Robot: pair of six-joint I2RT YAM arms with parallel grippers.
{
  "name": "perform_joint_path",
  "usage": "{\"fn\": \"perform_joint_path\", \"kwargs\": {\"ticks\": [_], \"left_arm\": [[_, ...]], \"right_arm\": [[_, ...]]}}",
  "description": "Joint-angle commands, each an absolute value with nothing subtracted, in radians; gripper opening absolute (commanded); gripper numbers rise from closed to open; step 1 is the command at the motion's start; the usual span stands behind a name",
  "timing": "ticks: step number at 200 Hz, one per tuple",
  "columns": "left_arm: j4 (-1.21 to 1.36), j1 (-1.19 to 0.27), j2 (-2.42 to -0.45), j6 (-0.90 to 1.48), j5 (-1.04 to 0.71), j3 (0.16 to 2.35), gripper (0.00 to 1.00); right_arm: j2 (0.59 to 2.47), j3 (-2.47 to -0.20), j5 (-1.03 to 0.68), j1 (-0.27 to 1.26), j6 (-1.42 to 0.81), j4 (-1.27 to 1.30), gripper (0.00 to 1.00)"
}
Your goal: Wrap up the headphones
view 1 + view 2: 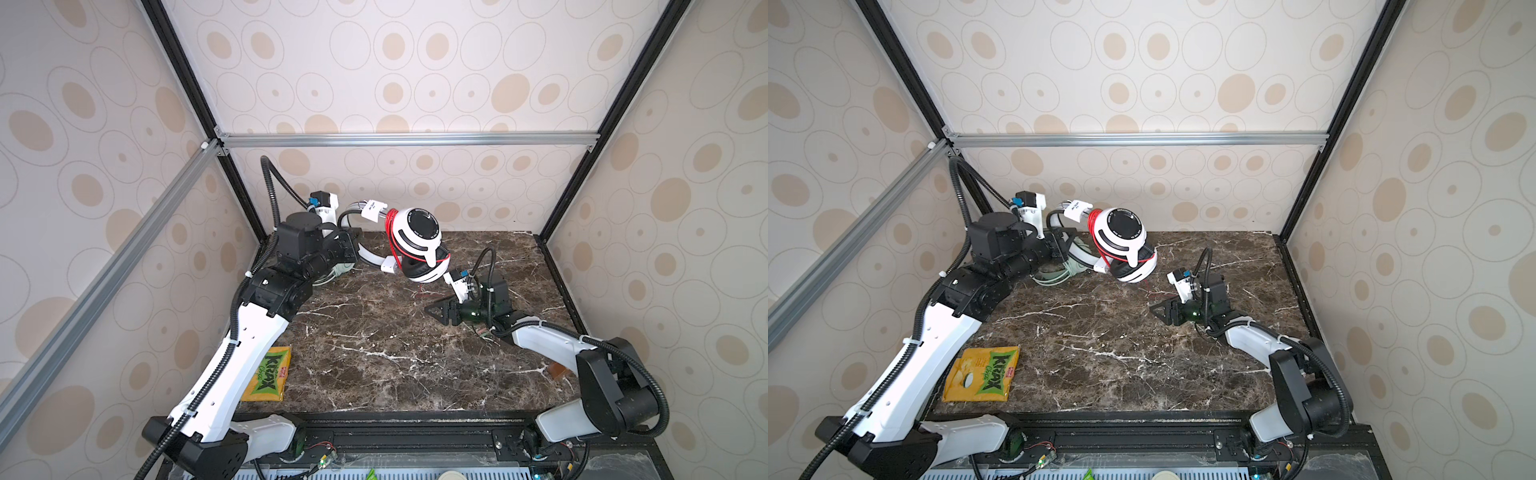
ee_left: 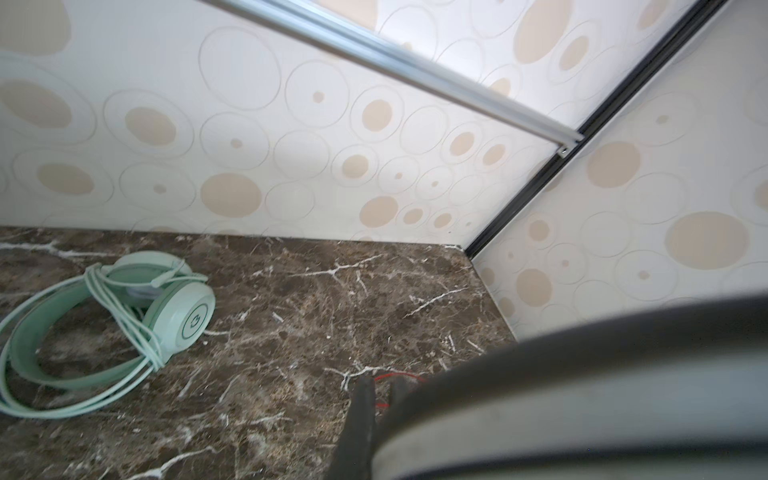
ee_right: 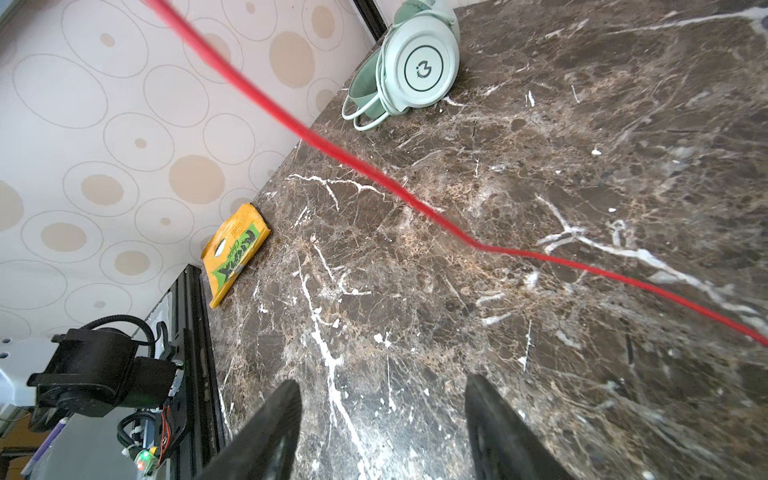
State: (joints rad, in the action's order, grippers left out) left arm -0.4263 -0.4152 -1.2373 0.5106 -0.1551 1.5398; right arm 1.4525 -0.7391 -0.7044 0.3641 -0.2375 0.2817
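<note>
— Left side?
— My left gripper (image 1: 353, 245) is clamped on the headband (image 1: 370, 257) of the white-and-black headphones (image 1: 417, 245), which are up off the table (image 1: 374, 353). Red cord (image 3: 374, 174) partly wound.
— Right?
— My right gripper (image 3: 382, 432) is spread and empty, with the cord crossing ahead of it. The mint green headphones (image 2: 124, 324) lie back-left, cord wrapped.

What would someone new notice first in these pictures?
The white headphones, red cord wound round them, are held up above the back of the table by the left gripper. A mint pair lies cord-wrapped at the back left, and a yellow chips bag lies at the front left edge.
</note>
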Motion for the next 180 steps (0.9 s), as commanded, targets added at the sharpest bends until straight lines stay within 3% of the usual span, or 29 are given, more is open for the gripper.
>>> {"fn": "perform_joint_path", "kwargs": {"ticks": [1,47,135,151,180], "left_arm": [[-0.305,-0.412,-1.24,0.493,-0.176,1.652,0.0],[-0.27,-0.406,-1.316,0.465,-0.214,1.709,0.0],[-0.2,-0.332,-1.212,0.502,-0.236,1.532,0.0],[-0.2,-0.329,-1.204,0.499,-0.227,1.525,0.0],[-0.196,-0.328,-1.203,0.502,-0.228,1.514,0.0]], "right_arm": [[1.407,-0.73,-0.7,0.377,-0.21,0.322,0.65],[1.369,-0.744,-0.635,0.408,-0.148,0.266,0.65],[1.484,-0.788,-0.659,0.453,-0.156,0.306,0.61],[1.491,-0.798,-0.579,0.453,-0.193,0.276,0.6],[1.468,-0.818,-0.24,0.42,-0.365,0.077,0.59]]}}
